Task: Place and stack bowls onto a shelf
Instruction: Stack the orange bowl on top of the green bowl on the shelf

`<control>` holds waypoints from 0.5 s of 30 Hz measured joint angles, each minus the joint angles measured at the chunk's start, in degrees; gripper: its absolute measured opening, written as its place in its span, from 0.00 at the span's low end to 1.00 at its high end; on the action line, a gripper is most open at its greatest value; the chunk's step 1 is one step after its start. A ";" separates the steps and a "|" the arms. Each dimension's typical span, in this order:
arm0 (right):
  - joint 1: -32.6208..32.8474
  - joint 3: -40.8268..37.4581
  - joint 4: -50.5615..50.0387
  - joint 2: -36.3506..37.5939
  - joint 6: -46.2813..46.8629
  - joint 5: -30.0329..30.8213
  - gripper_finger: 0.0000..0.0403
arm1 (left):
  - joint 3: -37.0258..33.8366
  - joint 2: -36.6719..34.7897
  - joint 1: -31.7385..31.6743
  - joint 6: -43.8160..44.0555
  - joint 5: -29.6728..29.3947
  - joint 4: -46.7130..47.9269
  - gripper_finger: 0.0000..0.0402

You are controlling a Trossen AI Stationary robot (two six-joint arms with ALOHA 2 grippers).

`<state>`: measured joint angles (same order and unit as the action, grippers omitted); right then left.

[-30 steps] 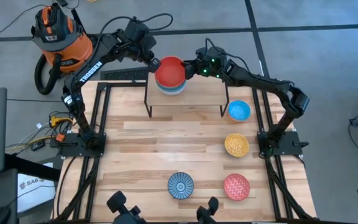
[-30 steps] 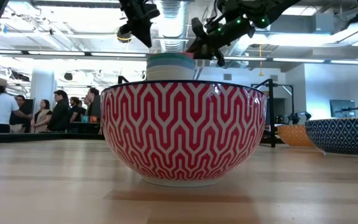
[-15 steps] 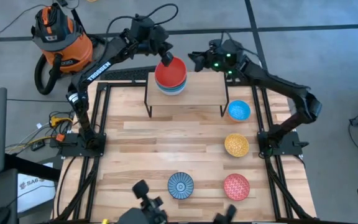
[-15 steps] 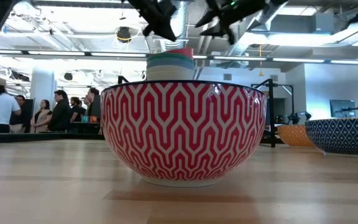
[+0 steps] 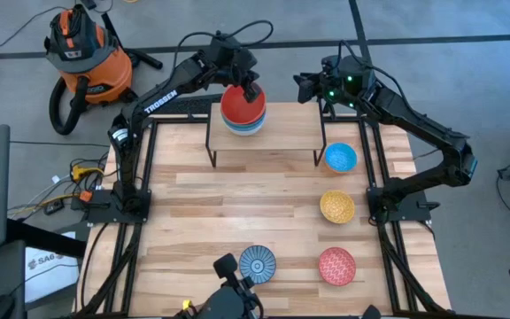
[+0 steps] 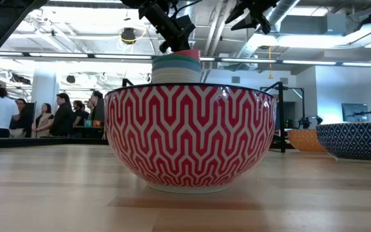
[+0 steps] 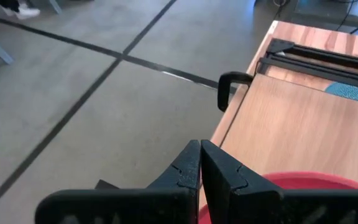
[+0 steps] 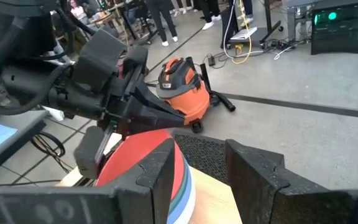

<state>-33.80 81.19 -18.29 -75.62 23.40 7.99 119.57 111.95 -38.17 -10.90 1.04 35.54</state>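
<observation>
A stack of bowls (image 5: 242, 111) with a red bowl (image 7: 303, 186) on top stands on the shelf (image 5: 286, 124) at the table's far side. My left gripper (image 5: 253, 89) is shut and hovers right over the red bowl's far-right rim; in the low view, the left gripper (image 6: 172, 45) sits just above the stack (image 6: 176, 67). My right gripper (image 5: 300, 86) is open and held in the air to the stack's right, with the stack (image 8: 145, 158) showing beyond its fingers (image 8: 160, 171). On the table rest a blue bowl (image 5: 340, 158), a yellow bowl (image 5: 336, 206), a pink-red bowl (image 5: 336, 265) and a blue radial bowl (image 5: 257, 263). My left gripper's shut fingers (image 7: 201, 155) point down at the red bowl's rim (image 7: 272, 182) from above. I cannot tell whether they touch it.
The shelf's right half (image 5: 299, 120) is bare plank on black legs (image 5: 319, 155). Bare wood lies at the table's middle and left (image 5: 193, 204). An orange vacuum (image 5: 82, 49) stands on the floor beyond the far-left corner. People stand in the room behind (image 6: 50, 113).
My left gripper has moved toward the table's right, from the stack's far-left side across to its far-right rim. My right gripper has drawn away from the red bowl toward the right and risen. The stack has stayed in place.
</observation>
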 joint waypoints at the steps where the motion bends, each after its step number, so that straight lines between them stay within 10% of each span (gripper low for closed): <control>1: -0.06 0.00 0.19 -0.02 -0.07 0.00 0.41 | 0.06 0.32 0.24 -0.06 0.02 -0.38 0.00; 15: -0.04 -0.04 0.57 -0.48 -1.25 -0.35 0.41 | 0.34 2.55 1.42 0.54 -0.20 3.63 0.00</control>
<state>-33.85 81.14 -17.72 -76.09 22.15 7.64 119.91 114.50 -36.75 -10.35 0.84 39.18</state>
